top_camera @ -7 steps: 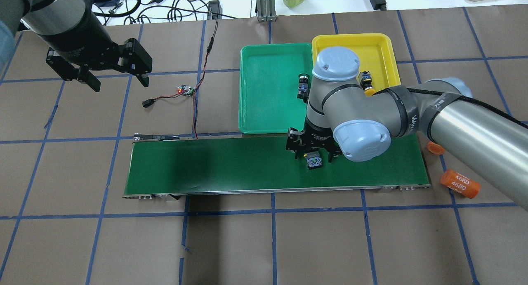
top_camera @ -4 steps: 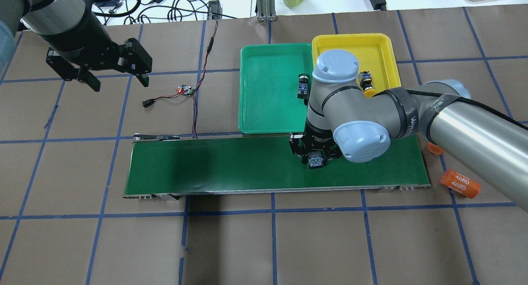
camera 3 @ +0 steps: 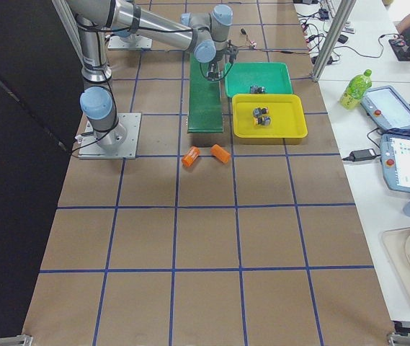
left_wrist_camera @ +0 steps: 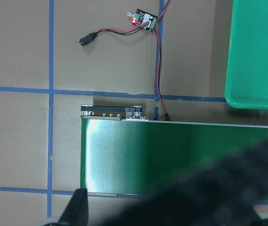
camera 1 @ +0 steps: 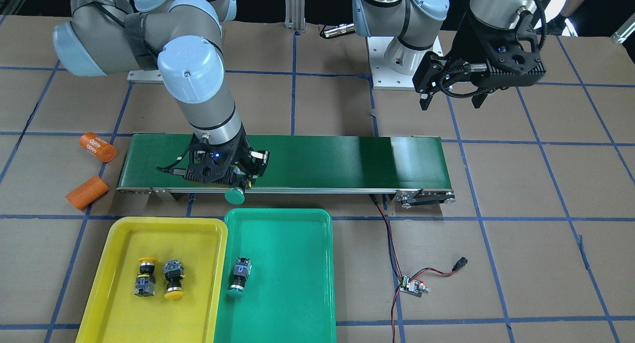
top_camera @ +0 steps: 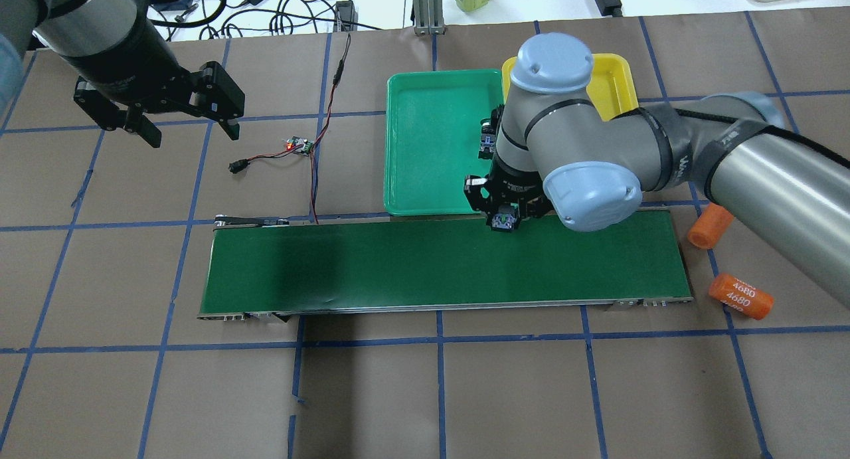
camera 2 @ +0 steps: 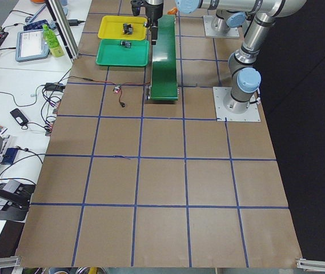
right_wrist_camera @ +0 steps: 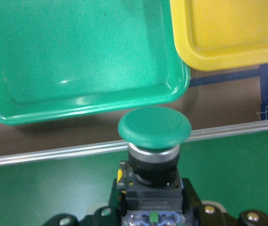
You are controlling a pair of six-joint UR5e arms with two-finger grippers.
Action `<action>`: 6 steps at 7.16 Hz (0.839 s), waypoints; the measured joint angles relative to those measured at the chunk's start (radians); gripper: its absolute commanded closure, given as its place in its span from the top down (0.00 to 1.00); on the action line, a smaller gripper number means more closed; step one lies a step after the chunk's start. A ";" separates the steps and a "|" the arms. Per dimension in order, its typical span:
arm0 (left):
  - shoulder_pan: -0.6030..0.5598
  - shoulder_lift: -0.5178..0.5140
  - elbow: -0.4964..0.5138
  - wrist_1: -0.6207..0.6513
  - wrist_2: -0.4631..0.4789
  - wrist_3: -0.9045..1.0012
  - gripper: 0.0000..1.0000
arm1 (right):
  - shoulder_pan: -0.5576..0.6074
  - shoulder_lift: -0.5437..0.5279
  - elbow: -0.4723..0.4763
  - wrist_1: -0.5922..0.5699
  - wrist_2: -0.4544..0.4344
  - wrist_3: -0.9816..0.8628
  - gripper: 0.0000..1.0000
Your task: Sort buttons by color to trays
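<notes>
Button (right_wrist_camera: 154, 126): green-capped, held above conveyor belt's (camera 1: 322, 159) edge, just beside green tray (camera 1: 297, 283).
Right end effector (top_camera: 506, 216): clamped on that button.
Left end effector (top_camera: 190, 132): fingers apart, empty, above tabletop (top_camera: 398, 392).

My right arm (top_camera: 671, 155) stretches forward, elbow bent and wrist turned straight down. My right hand (top_camera: 505, 218) points down, its fingers clamped on the body of a green button (right_wrist_camera: 154, 128). My left arm (top_camera: 99, 30) is held high off to its side. My left hand (top_camera: 192, 128) tilts downward, fingers spread wide apart.
</notes>
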State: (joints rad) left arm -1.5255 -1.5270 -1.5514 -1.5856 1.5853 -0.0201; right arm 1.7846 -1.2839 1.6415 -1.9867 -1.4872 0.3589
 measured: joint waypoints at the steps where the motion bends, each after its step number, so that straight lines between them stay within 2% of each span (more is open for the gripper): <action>1: 0.000 0.001 0.001 -0.001 0.004 0.000 1.00 | 0.000 0.096 -0.118 -0.016 -0.022 -0.004 0.00; 2: 0.000 0.001 0.003 -0.004 0.008 0.000 1.00 | 0.001 0.203 -0.229 -0.049 -0.052 -0.008 0.41; 3: -0.001 0.001 0.004 -0.007 0.009 0.000 1.00 | 0.003 0.290 -0.305 -0.091 -0.066 -0.010 0.69; 4: -0.001 0.001 0.007 -0.009 0.010 0.000 1.00 | 0.005 0.343 -0.339 -0.124 -0.072 -0.009 1.00; 6: 0.000 0.000 0.009 -0.010 0.009 0.000 1.00 | 0.008 0.365 -0.344 -0.136 -0.078 -0.004 1.00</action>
State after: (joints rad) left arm -1.5254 -1.5272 -1.5420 -1.5952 1.5939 -0.0199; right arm 1.7926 -0.9193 1.2976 -2.1231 -1.5650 0.3553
